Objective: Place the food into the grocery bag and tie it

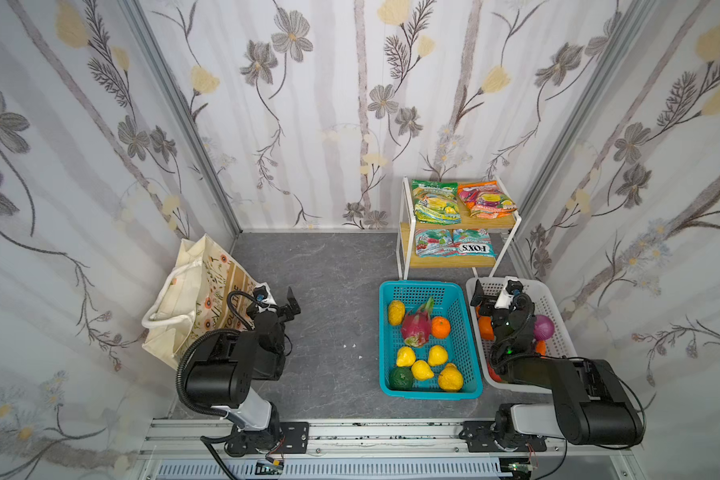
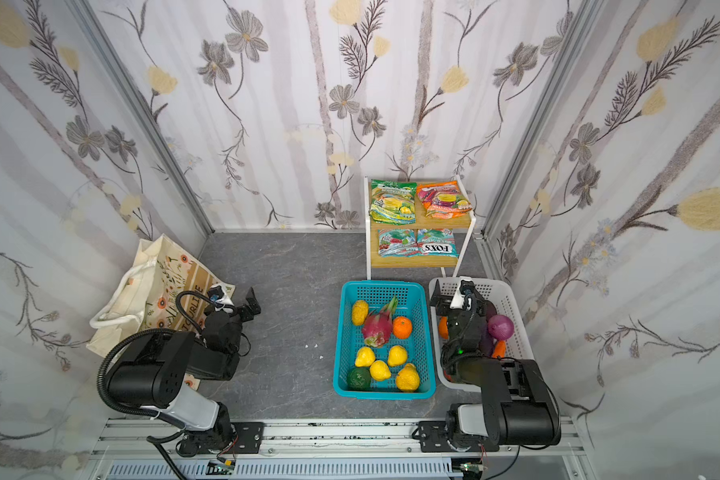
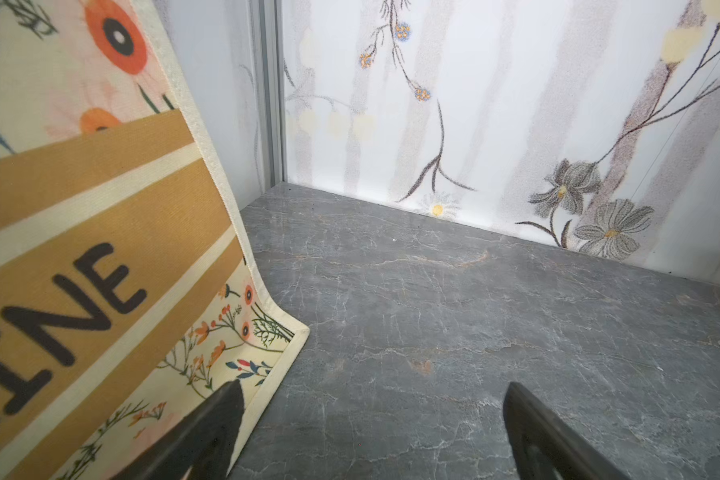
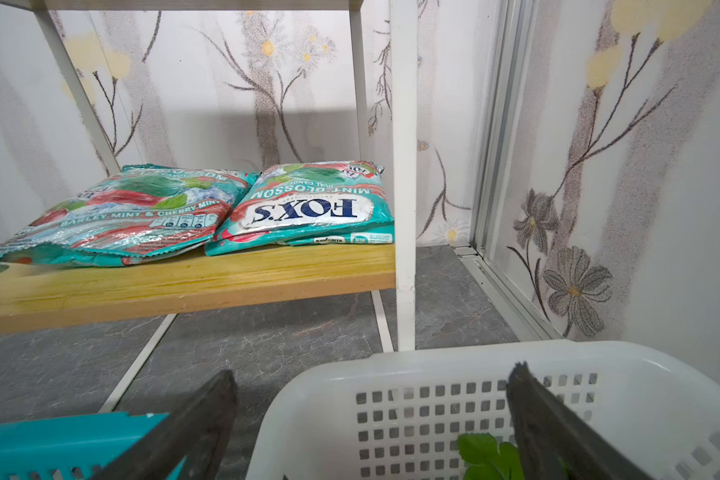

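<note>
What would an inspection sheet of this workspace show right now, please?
Surface: grey marbled tabletop, no spill seen.
Job's things: canvas tote stands at the far left; dragon fruit, orange and lemons in teal basket; purple onion in white basket; snack packets on shelf rack.
Clutter: white specks on the tabletop.
Grippers: left pincer open beside the tote; right pincer open over the white basket.
Cables: black corrugated hose along the left arm.
Surroundings: floral-print walls, aluminium rail in front.

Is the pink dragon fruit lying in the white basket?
No, in a top view the dragon fruit lies in the teal basket, next to an orange.
</note>
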{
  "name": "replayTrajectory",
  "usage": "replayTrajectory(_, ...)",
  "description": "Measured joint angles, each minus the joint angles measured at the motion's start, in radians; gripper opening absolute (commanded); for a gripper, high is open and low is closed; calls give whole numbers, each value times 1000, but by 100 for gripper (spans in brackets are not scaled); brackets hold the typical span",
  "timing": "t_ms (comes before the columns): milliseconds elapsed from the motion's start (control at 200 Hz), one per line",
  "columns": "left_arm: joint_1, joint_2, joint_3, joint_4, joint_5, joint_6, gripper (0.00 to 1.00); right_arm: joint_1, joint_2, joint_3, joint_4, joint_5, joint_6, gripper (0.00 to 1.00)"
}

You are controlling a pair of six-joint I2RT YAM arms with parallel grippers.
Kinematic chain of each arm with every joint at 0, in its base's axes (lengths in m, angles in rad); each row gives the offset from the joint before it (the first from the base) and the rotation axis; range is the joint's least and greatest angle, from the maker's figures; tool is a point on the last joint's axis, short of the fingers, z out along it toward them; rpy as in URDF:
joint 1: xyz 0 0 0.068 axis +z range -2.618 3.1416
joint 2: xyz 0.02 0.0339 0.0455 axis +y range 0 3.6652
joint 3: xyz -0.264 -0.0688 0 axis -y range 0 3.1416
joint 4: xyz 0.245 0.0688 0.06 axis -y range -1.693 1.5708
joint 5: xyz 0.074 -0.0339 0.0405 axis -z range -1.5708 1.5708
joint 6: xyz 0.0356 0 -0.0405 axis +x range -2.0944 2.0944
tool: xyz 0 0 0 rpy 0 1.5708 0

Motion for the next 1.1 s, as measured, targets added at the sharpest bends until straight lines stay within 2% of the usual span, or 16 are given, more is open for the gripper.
replayTrajectory(105, 0, 0, 0, 0, 6, 2, 100, 2, 0, -1, 0, -10, -3, 100)
replayTrajectory(305, -1, 0, 0, 0, 135, 49, 100, 2, -1, -2, 0, -29, -6, 100)
replayTrajectory(505, -1, 0, 0, 0, 180, 64, 100, 2, -1, -2, 0, -29, -7, 100)
replayTrajectory(1099, -1, 0, 0, 0, 185, 64, 100, 0, -1, -2, 0, -29, -10, 100)
